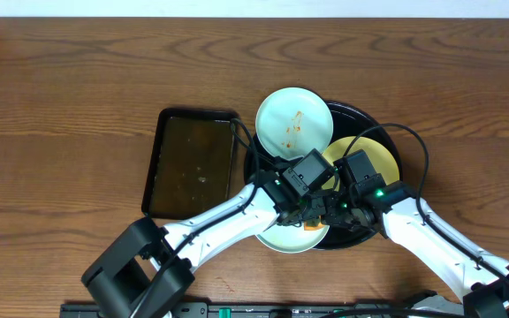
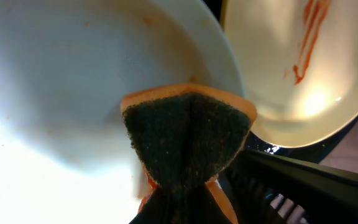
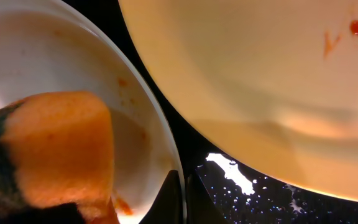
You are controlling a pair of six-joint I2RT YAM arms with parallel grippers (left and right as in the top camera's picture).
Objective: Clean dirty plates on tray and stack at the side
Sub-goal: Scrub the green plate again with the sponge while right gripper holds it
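The round black tray (image 1: 387,132) holds three plates. A mint-blue plate (image 1: 292,119) with orange smears lies at the far side. A yellow plate (image 1: 371,159) (image 2: 303,81) (image 3: 247,74) with red streaks lies on the right. A second mint-blue plate (image 1: 290,237) (image 2: 73,81) (image 3: 145,134) lies at the near edge. My left gripper (image 1: 312,216) (image 2: 185,208) is shut on an orange sponge with a dark scrub face (image 2: 188,134) (image 3: 61,146), pressed on the near plate. My right gripper (image 1: 343,212) (image 3: 184,199) is shut on that plate's rim.
A smaller rectangular dark tray (image 1: 193,163) lies left of the round tray on the wooden table (image 1: 78,88). The round tray's floor is wet (image 3: 241,180). Cables loop over the round tray near both arms.
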